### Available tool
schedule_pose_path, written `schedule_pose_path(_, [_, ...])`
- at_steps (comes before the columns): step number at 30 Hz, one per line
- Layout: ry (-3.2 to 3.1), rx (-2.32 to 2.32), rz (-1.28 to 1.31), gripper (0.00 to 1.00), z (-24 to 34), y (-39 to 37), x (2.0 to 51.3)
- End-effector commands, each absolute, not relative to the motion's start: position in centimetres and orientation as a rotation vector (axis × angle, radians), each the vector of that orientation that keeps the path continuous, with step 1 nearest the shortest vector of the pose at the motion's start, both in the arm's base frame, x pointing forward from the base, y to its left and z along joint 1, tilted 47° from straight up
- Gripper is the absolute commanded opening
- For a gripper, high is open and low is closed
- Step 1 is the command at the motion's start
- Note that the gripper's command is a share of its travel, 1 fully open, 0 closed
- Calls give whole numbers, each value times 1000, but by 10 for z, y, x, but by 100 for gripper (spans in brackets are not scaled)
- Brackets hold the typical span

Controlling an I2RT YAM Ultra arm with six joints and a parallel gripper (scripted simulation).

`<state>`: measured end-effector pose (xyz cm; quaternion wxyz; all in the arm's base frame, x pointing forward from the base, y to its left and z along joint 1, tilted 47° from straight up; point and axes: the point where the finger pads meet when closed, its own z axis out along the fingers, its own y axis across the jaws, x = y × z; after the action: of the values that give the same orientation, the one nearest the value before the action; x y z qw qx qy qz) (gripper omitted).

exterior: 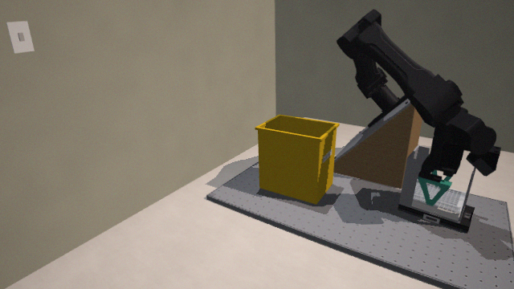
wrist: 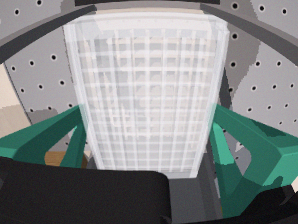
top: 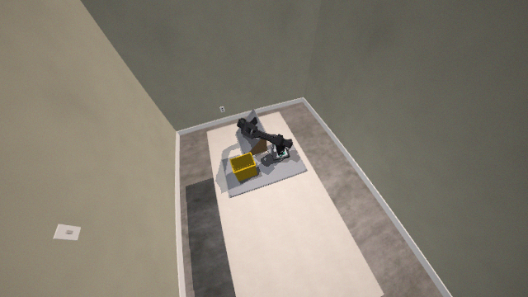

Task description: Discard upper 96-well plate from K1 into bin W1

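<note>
My gripper (wrist: 147, 110) (exterior: 437, 193) is shut on the upper 96-well plate, with a green finger against each long side. The clear, gridded upper plate (wrist: 145, 65) (exterior: 449, 195) lies flat within the stack rack K1 (exterior: 462, 225), which has a black base and upright guides. The lower plate is beneath it and cannot be told apart clearly. The yellow plastics bin W1 (top: 246, 172) (exterior: 289, 164) stands upright to the left of the rack in the exterior view. Its mouth faces up; its floor is hidden.
The bin and rack stand on a grey perforated board (top: 274, 175) (exterior: 361, 237) on a pale table (top: 289, 231). A brown wedge (exterior: 377, 160) with a sloped grey top carries the arm's base and stands behind, between bin and rack. The rack's guides rise around the gripper.
</note>
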<state>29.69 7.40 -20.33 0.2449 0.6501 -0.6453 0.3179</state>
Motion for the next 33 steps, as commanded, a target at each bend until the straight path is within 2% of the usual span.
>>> schedule_pose_path(1, [-1758,1793,880,0,-194,87,298])
schedule_pose_path(33, [-1759,1793,879,0,-162,121,292])
